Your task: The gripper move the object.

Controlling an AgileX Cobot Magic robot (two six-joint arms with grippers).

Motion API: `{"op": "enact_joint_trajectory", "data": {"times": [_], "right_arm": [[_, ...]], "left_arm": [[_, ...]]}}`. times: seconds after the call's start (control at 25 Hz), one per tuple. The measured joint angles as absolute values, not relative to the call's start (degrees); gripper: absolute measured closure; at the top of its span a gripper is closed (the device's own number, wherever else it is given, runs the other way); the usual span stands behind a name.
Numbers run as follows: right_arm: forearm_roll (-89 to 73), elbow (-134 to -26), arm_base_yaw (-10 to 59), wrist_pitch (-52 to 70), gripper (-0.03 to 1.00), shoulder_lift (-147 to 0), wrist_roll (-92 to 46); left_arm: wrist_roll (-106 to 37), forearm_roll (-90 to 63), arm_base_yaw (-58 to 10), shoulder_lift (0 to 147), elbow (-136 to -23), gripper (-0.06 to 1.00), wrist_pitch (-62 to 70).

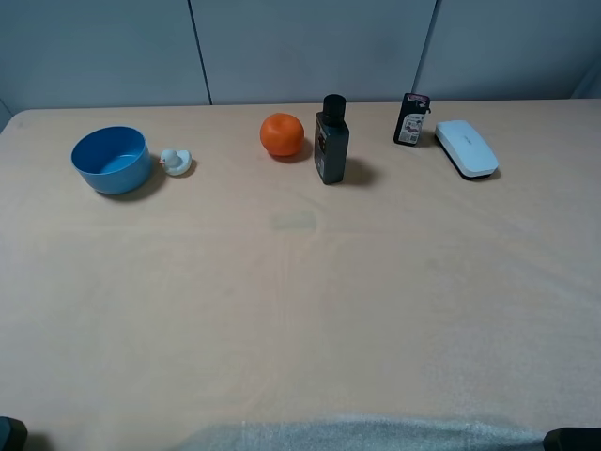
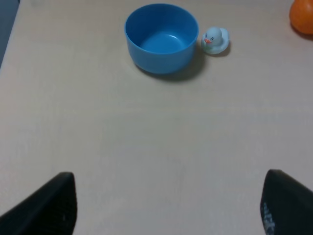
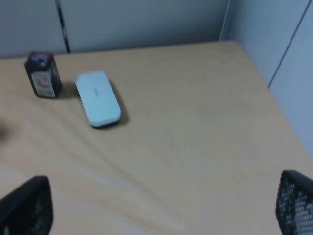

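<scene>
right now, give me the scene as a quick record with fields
target: dark bottle with black cap, upright, untouched
beside target: orange ball, toward the bowl side
far left: blue bowl, small duck toy next to it
far right: black packet, white case
left end effector: open, holding nothing
right end effector: open, holding nothing
surface: beige table

Left claw (image 2: 168, 205) spread; right claw (image 3: 161, 208) spread

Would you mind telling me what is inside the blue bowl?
The blue bowl looks empty: its bare blue floor shows in the left wrist view. Only a strip behind the near wall is hidden. The small duck sits outside, beside it.
</scene>
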State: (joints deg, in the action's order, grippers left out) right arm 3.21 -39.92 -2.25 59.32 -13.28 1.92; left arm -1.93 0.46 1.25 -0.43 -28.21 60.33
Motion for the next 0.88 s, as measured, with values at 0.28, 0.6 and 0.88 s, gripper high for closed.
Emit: {"op": "enact_joint_trajectory", "data": {"times": [0.28, 0.6, 0.88], "right_arm": [[2.9, -34.1, -2.3, 58.6, 0.27, -9.4, 1.2], [2.7, -29.3, -2.3, 57.7, 0.27, -5.6, -1.5], [2.7, -28.5, -2.3, 58.2, 0.27, -0.7, -3.0]], "left_arm": [[-1.9, 0.5, 1.3, -0.4, -28.2, 0.12, 60.3], [-1.9, 0.5, 1.3, -0.4, -28.2, 0.12, 60.3], [-1.9, 0.5, 1.3, -0.4, -28.2, 0.12, 60.3]]}}
